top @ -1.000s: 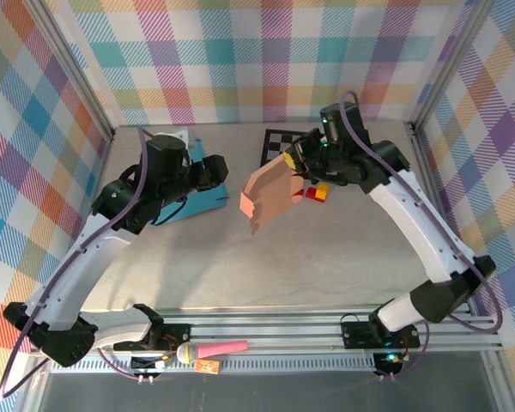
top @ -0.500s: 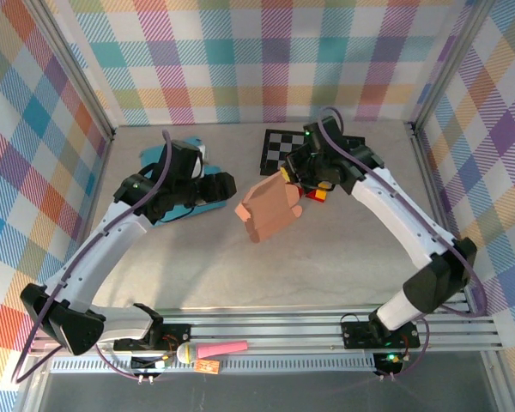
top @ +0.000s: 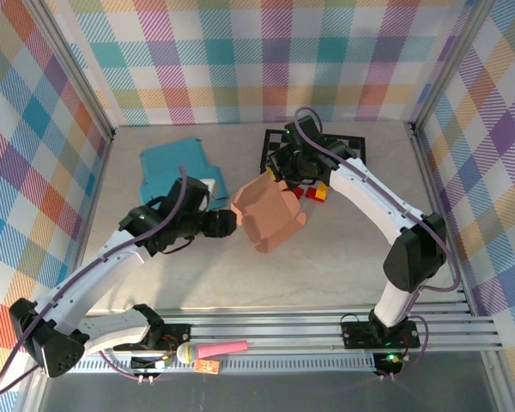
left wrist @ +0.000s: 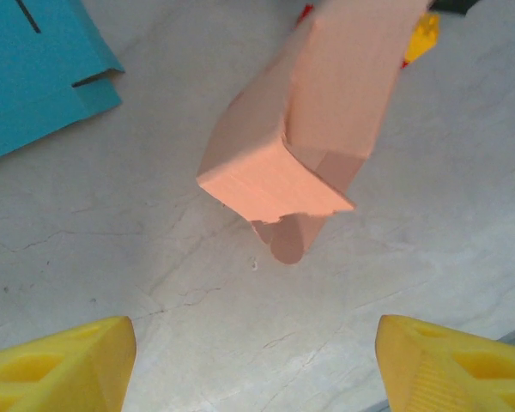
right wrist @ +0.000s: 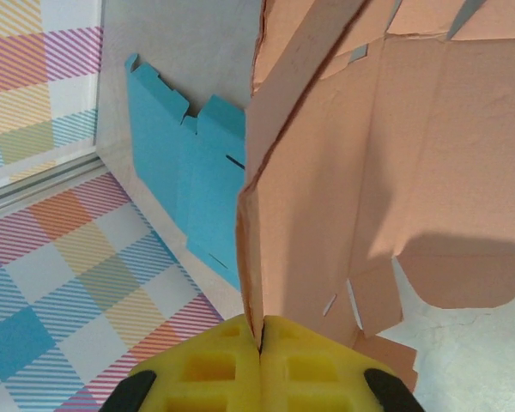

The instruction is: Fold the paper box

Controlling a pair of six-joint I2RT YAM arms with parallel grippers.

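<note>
My right gripper [right wrist: 260, 330] pinching the paper box [top: 270, 215] by its wall, left gripper [left wrist: 253, 348] spread wide just beside its corner, blue sheet [top: 172, 163] lying apart.

Count: 2 grippers, left gripper [top: 226, 225] and right gripper [top: 283, 172]. 1 peach paper box [top: 270, 219], edge pinched betw right jaws, just ahead of the wide-apart left jaws. 1 blue flat sheet [top: 172, 163], ahead-left of left jaws. 1 checkerboard [top: 276, 144], just beside right jaws. 1 yel block [top: 319, 194] near right jaws; red pcs beside it, no. unclear.
</note>
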